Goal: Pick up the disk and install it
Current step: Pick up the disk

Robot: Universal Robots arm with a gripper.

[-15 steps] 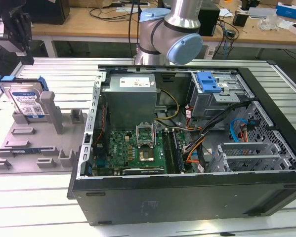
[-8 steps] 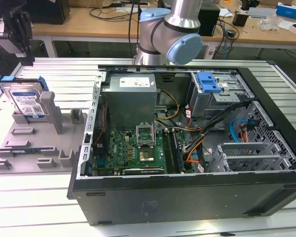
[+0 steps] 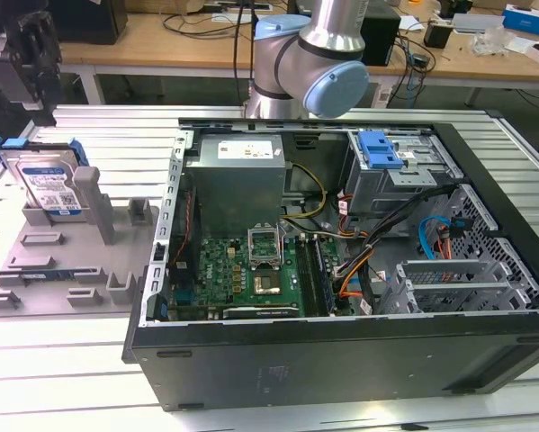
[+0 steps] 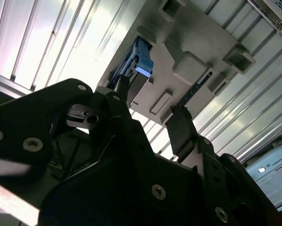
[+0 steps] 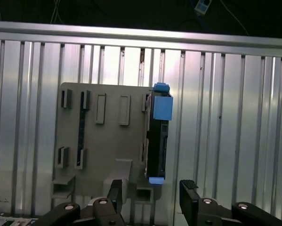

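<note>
The disk [image 3: 46, 183], silver with a white-and-blue label and a blue carrier frame, stands on edge in a grey holder plate [image 3: 62, 256] at the exterior view's left. My gripper [image 3: 35, 94] hangs above it, apart from it. In the first wrist view the disk [image 5: 157, 141] appears edge-on on the grey holder plate [image 5: 103, 141], and the gripper [image 5: 151, 190] is open with nothing between its fingers, roughly in line with the disk. The second wrist view gives the same open gripper [image 4: 150, 110] over the disk's blue end [image 4: 140, 63].
An open computer case [image 3: 341, 364] lies beside the holder, with a grey power supply [image 3: 238, 175], a motherboard [image 3: 251, 270], cables and a drive cage with a blue latch [image 3: 380, 148]. The arm's base [image 3: 314, 63] stands behind it. Ribbed aluminium table [image 3: 89, 360] underneath.
</note>
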